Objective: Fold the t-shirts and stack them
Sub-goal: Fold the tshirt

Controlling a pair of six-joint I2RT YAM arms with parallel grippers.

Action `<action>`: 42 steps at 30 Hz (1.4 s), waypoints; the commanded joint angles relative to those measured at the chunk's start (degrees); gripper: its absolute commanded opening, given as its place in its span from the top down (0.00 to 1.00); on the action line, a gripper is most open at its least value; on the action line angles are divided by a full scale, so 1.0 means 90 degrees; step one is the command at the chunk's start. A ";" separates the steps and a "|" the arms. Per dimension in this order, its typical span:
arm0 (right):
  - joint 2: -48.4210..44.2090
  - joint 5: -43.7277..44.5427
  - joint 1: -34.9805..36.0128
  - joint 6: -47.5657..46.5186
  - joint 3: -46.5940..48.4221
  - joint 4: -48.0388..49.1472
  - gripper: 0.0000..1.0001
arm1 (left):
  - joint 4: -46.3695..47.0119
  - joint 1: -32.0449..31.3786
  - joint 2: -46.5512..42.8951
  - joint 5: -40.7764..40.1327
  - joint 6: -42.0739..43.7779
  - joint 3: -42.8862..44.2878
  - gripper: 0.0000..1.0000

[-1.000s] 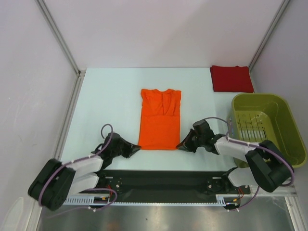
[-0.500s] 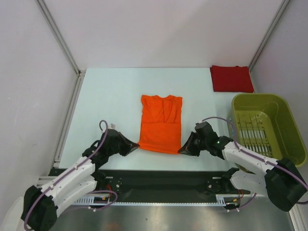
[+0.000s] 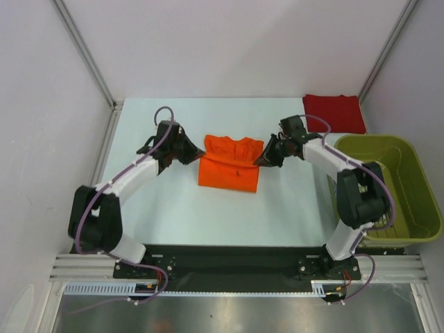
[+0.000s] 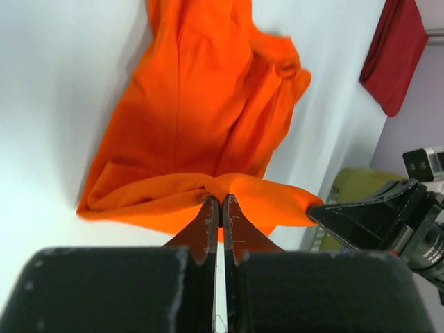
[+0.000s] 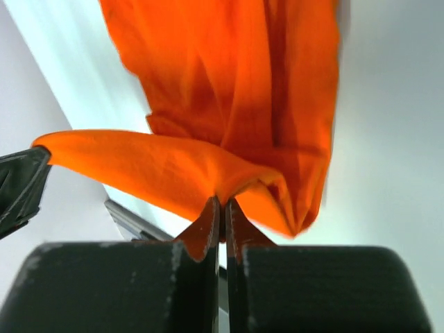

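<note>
The orange t-shirt lies mid-table, its near half folded over toward the far half. My left gripper is shut on its left hem corner, seen pinched in the left wrist view with the orange cloth hanging beyond. My right gripper is shut on the right hem corner, seen in the right wrist view under the orange cloth. The dark red t-shirt lies folded at the far right corner; it also shows in the left wrist view.
An olive-green plastic basket stands at the right edge, close to my right arm. White walls and metal posts enclose the table on three sides.
Both grippers have carried the orange shirt's near hem up and away from the bases toward the collar, folding the shirt in half. Both arms now reach to mid-table, bent at the elbow.
</note>
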 commanded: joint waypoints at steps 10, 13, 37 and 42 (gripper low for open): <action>0.2188 -0.0900 -0.0620 -0.0831 0.2934 -0.1209 1.00 | 0.0128 0.0597 0.2854 0.1636 0.0640 0.2643 0.95; 0.2559 -0.1075 -0.0785 -0.0881 0.3315 -0.1326 1.00 | 0.0293 0.0627 0.3187 0.1656 0.0571 0.2966 0.95; 0.4190 -0.1710 -0.1264 -0.0861 0.4830 -0.1278 0.96 | 0.0196 0.0930 0.5003 0.2037 0.0424 0.4890 0.88; 0.4414 -0.1769 -0.1313 -0.0822 0.4986 -0.1063 0.85 | 0.0127 0.0949 0.5247 0.1979 0.0473 0.5114 0.86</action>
